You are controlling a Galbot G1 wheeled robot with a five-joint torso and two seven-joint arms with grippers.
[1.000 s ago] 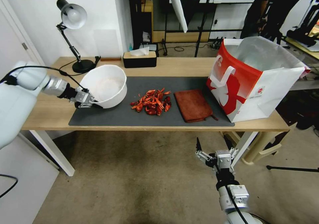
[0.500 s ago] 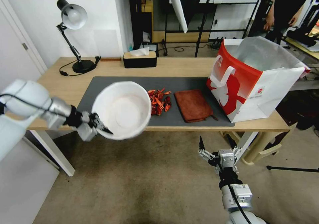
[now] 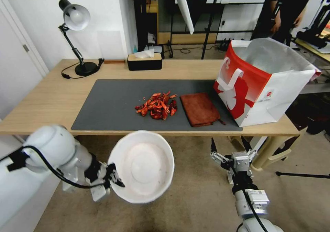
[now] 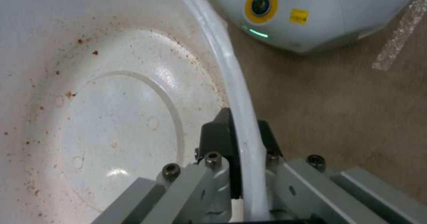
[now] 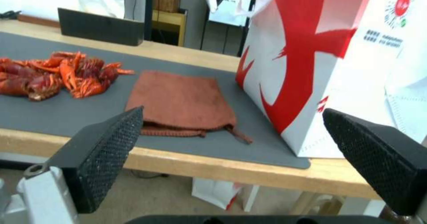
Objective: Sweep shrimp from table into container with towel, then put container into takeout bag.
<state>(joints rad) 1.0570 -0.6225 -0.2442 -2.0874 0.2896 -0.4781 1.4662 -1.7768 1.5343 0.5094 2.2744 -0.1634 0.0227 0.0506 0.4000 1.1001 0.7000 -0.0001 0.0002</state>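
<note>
One container (image 3: 142, 166), empty apart from reddish specks on its inner wall, is held off the surface (image 3: 51, 98), below its front edge and above the floor, with the left gripper (image 3: 115, 177) clamped on its rim. One takeout bag (image 3: 264, 84) stands open at the surface's right end, its pale inside showing nothing in it. One pile of shrimp (image 3: 157, 105) lies mid-mat just beside one towel (image 3: 200, 109), while the right gripper (image 3: 231, 148) hangs below the front edge with its fingers spread wide.

The table (image 3: 51, 98) bears a grey mat (image 3: 110, 105), lamp (image 3: 77, 43), tissue box (image 3: 144, 62) and takeout bag (image 3: 261, 84).
</note>
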